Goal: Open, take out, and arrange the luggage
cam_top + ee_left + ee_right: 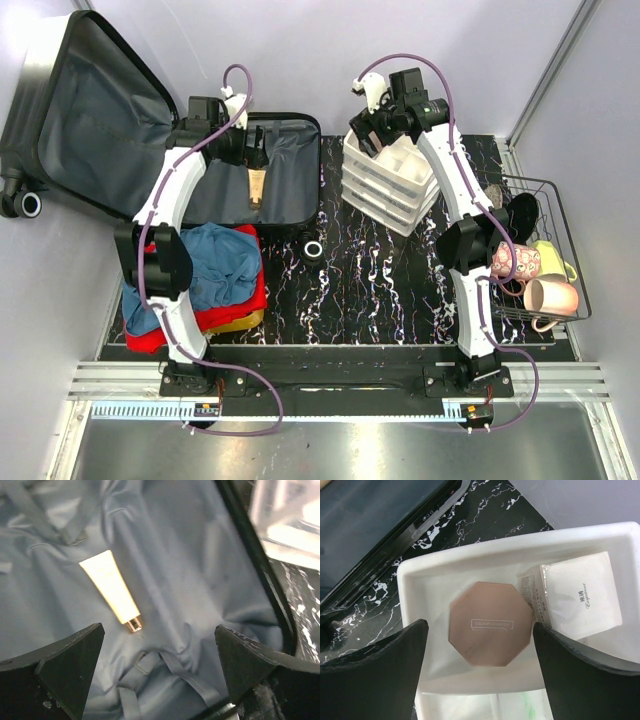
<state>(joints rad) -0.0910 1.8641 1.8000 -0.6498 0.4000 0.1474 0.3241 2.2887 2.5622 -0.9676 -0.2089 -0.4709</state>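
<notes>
The luggage (290, 165) lies open on the table, its lid (90, 110) leaning back at the far left and its grey lining showing. A cream tube (257, 186) rests on the lining (200, 580) inside it. My left gripper (250, 148) hovers over the open half, open and empty, with the tube (111, 589) just ahead of its fingers (65, 665). My right gripper (385, 128) hangs open over the white organizer (385, 200). A pink octagonal compact (490, 624) lies loose in the organizer's top compartment (470, 560) between the spread jaws, touched by neither.
A white boxed item (580, 595) sits beside the compact. A pile of blue, red and yellow clothes (205, 275) lies at the near left. A black luggage wheel juts out over the marbled table. A wire basket (560, 250) with mugs stands at the right.
</notes>
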